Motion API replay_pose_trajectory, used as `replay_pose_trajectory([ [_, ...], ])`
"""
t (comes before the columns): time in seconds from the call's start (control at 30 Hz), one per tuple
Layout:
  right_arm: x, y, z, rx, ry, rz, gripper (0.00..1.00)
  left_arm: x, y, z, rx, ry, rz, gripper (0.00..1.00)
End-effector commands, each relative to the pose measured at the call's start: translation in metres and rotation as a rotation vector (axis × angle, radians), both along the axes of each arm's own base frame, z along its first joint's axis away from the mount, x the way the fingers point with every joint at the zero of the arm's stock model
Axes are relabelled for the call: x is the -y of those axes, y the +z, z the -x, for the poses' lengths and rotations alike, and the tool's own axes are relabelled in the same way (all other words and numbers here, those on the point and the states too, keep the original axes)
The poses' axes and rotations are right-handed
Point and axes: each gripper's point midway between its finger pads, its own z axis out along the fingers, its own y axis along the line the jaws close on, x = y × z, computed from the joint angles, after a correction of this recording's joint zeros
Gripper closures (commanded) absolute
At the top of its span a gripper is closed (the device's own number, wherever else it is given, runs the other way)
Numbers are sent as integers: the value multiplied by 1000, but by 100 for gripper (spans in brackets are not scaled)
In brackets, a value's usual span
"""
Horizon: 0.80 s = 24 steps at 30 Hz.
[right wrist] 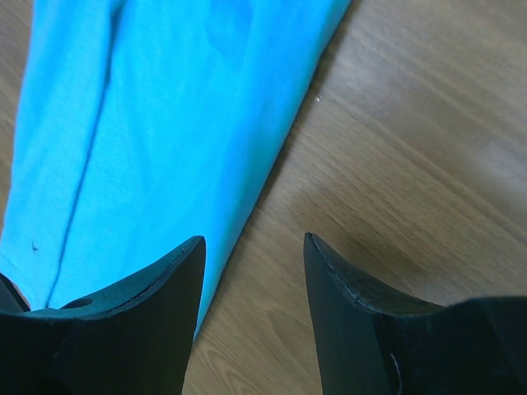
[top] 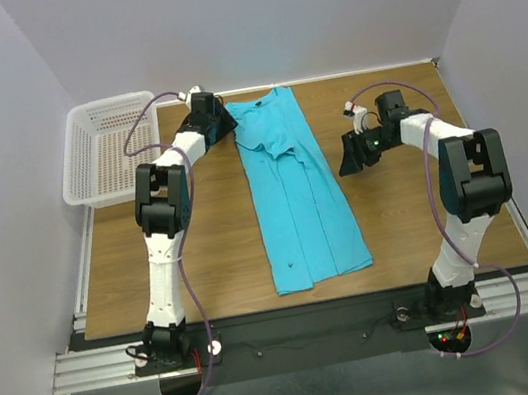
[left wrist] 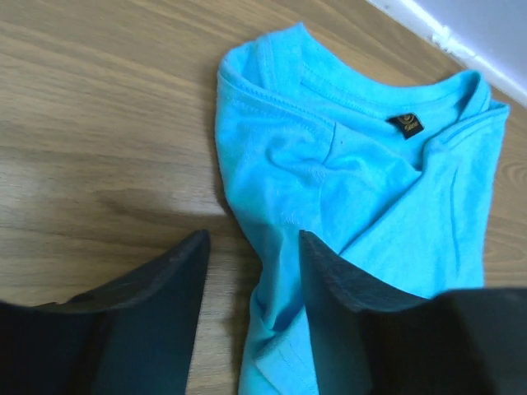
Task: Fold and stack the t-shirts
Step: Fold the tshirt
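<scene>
At the far left corner a white plastic mesh basket (top: 109, 147) sits on the brown wood-grain tabletop (top: 202, 253). The left arm rises from its base at the near edge, bends at a black elbow joint, and sends its white forearm toward the far side. The left gripper (top: 228, 124) hangs low at the collar end of the plain turquoise-blue cotton t-shirt (top: 294, 192).

In the left wrist view the left gripper (left wrist: 253, 237) has its dark fingers spread. They straddle the shirt's left edge without pinching it, so the cloth (left wrist: 346, 189) lies released between and beyond them. A small black neck label (left wrist: 406, 125) carries a yellowish mark; any writing on it is too small to read.

The shirt lies in the middle of the table as a long narrow strip. Its round neck is at the far end and its hem is toward the arms.

The right arm stands up from its base, folds at the elbow and reaches inward. The right gripper (top: 347, 167) is near the shirt's right edge but apart from it. From the right wrist, the gripper (right wrist: 254, 239) shows parted fingers with the shirt's edge and bare wood between them, and the rest of the shirt (right wrist: 148, 123) lies just to the left.
</scene>
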Motion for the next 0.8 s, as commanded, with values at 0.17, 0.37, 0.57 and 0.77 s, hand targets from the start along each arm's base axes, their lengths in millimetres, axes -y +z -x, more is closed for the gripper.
replay_pose_trajectory([
  [0.17,-8,-14,4,-25,29,55,42,-20,135,-18,241,-72,-46,32],
  [0.37,-16,-19,33,-67,96,20,42,-24,188,11,309,-138,-68,31],
  [0.57,-10,-25,76,-143,161,58,42,-32,199,76,327,-196,-61,31],
  [0.77,-16,-33,111,-209,201,42,42,-39,180,145,289,-241,-32,30],
])
